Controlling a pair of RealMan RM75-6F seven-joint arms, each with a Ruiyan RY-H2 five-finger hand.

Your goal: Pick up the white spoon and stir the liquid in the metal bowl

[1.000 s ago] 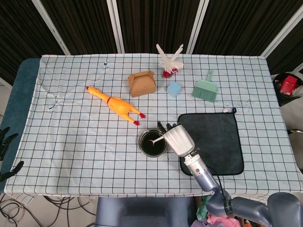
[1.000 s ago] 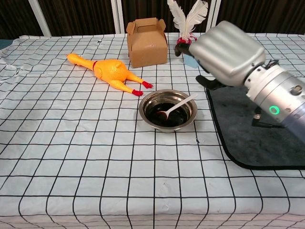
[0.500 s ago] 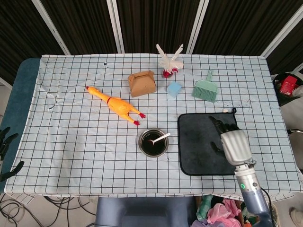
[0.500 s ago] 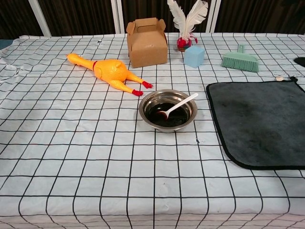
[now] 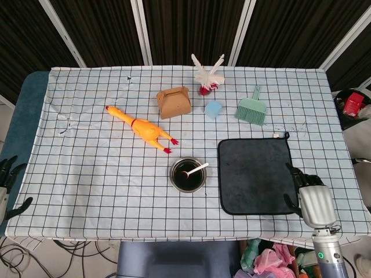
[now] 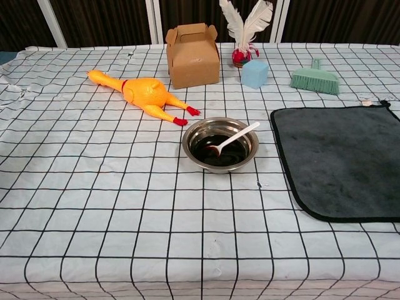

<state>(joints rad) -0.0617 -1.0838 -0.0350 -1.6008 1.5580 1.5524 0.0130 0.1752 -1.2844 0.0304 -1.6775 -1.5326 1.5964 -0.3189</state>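
Note:
The white spoon (image 5: 195,169) (image 6: 233,138) leans in the metal bowl (image 5: 175,180) (image 6: 189,150), its scoop in the dark liquid and its handle over the right rim. Nothing holds it. My right hand (image 5: 309,196) hovers at the table's front right, past the right edge of the dark mat (image 5: 255,174), fingers apart and empty. Only some spread dark fingers of my left hand (image 5: 8,175) show, off the table's left edge. Neither hand appears in the chest view.
A yellow rubber chicken (image 5: 144,130) (image 6: 142,93) lies up-left of the bowl. Further back stand a brown carton (image 5: 173,102) (image 6: 192,55), a feather toy (image 5: 207,76), a blue cube (image 5: 213,109) (image 6: 254,74) and a green brush (image 5: 252,108) (image 6: 314,79).
My right hand has pulled away from the bowl, moving right across the mat and back to the front right edge. The spoon stays resting in the bowl.

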